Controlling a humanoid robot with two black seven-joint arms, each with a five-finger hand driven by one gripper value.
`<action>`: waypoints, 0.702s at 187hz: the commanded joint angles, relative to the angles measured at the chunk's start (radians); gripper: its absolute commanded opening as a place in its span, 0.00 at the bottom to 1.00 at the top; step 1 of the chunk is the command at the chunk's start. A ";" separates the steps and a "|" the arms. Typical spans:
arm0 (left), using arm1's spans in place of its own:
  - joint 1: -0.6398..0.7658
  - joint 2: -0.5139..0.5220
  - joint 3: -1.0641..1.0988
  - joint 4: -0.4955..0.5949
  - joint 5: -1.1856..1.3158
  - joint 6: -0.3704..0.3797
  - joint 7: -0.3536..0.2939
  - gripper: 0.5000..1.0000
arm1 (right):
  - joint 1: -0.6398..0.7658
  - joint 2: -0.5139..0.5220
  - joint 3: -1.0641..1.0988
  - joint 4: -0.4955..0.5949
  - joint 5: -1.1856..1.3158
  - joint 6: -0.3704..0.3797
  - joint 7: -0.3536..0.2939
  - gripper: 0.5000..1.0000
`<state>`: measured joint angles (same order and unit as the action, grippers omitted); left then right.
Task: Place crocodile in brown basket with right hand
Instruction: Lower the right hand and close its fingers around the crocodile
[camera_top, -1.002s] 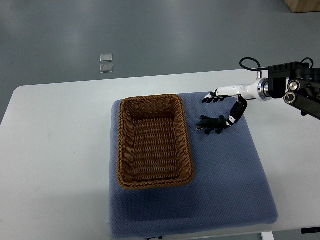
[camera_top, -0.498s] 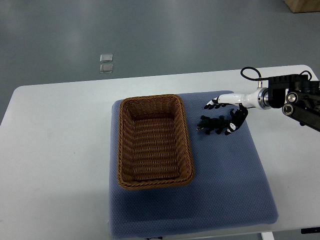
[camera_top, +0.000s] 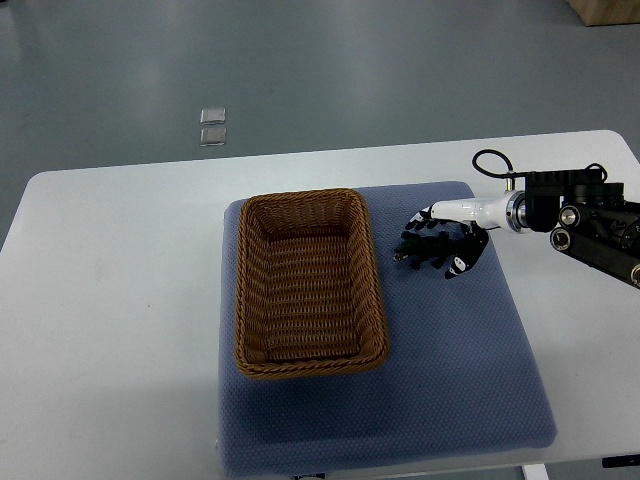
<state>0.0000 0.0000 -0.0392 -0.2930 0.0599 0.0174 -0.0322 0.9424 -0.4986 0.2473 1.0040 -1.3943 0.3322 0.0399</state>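
Reaching to grasp: right hand straddles the crocodile on the blue mat, just right of the brown basket, fingers spread, nothing held. Next probably needs clench, lift, carry left.

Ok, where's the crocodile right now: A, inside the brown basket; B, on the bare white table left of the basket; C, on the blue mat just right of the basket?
C: the crocodile lies on the blue mat, just right of the brown basket, with the right robot hand reaching over it; nothing is in the basket.
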 joint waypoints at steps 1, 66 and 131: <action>0.000 0.000 0.001 0.000 0.000 0.001 0.000 1.00 | 0.001 0.000 -0.002 -0.002 0.000 -0.005 0.000 0.65; 0.000 0.000 0.001 0.000 0.000 0.001 0.000 1.00 | -0.002 0.000 -0.003 -0.002 -0.042 -0.008 0.015 0.12; 0.000 0.000 -0.001 0.000 0.000 0.001 0.000 1.00 | 0.033 -0.005 -0.002 -0.001 -0.038 -0.005 0.038 0.00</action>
<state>0.0000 0.0000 -0.0399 -0.2929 0.0599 0.0184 -0.0322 0.9562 -0.5022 0.2438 1.0031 -1.4346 0.3254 0.0655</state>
